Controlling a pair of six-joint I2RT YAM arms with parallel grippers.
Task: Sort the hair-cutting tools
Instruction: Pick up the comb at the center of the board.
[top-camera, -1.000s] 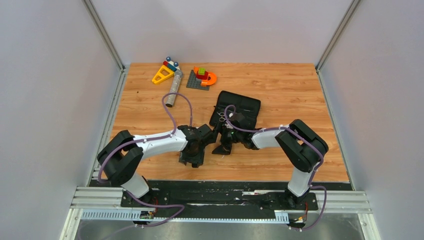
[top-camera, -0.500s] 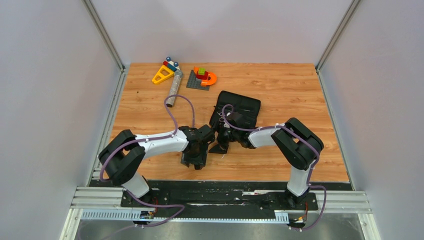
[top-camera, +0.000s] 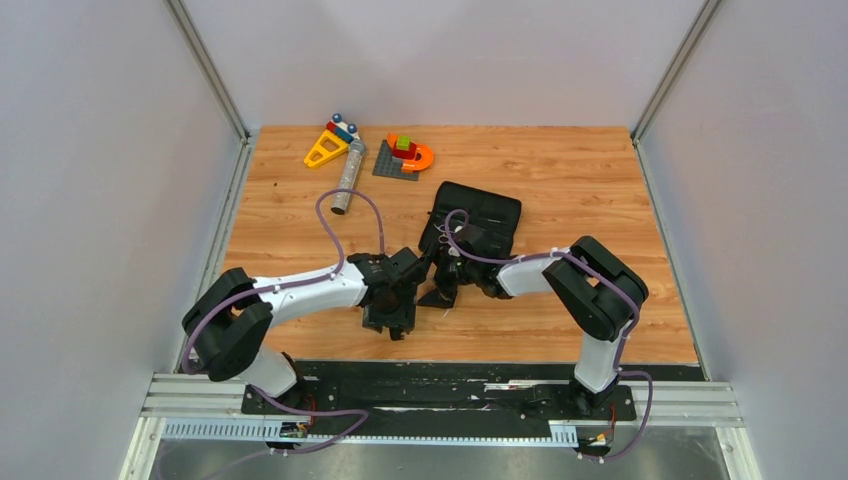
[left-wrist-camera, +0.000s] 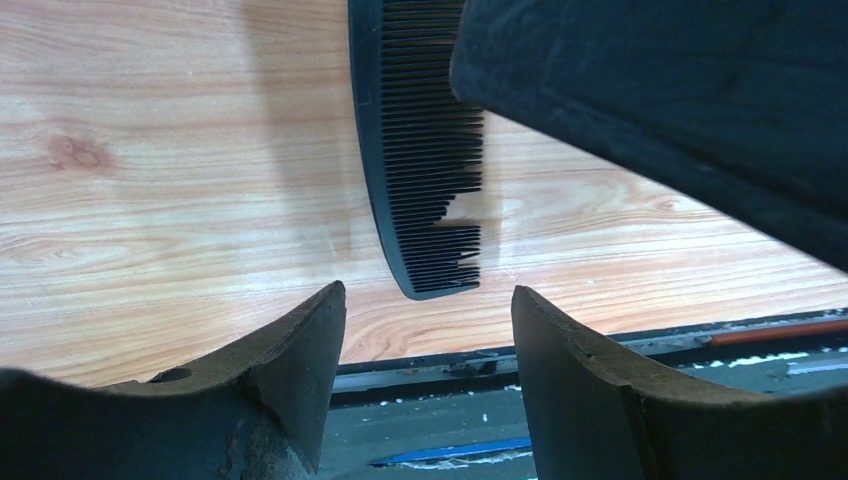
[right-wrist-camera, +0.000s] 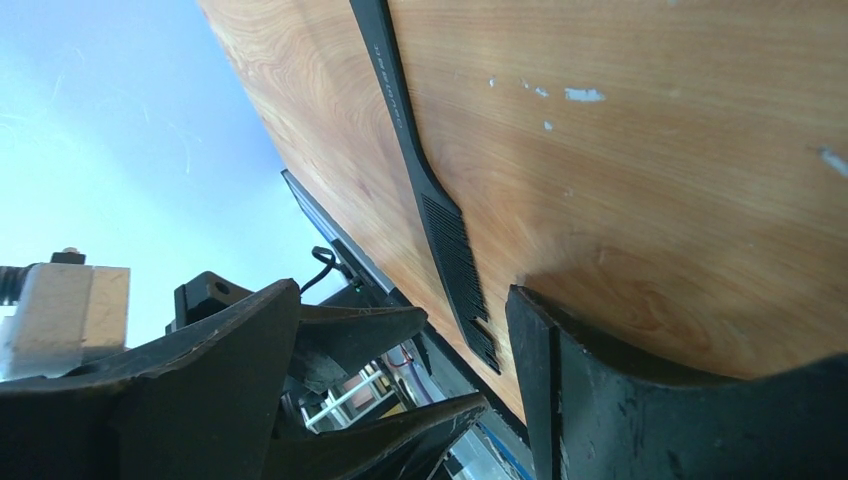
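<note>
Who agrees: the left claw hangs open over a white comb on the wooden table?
No: the comb is black, not white, as the left wrist view shows. The left claw does hang open over it on the wooden table.

layout: you're seeing the comb (left-wrist-camera: 415, 180) lying on the table (top-camera: 560, 170) near its front edge | case (top-camera: 490, 212) sitting behind it, slightly right | toy blocks (top-camera: 403, 156) sitting back left, cylinder (top-camera: 349, 172) lying between them
</note>
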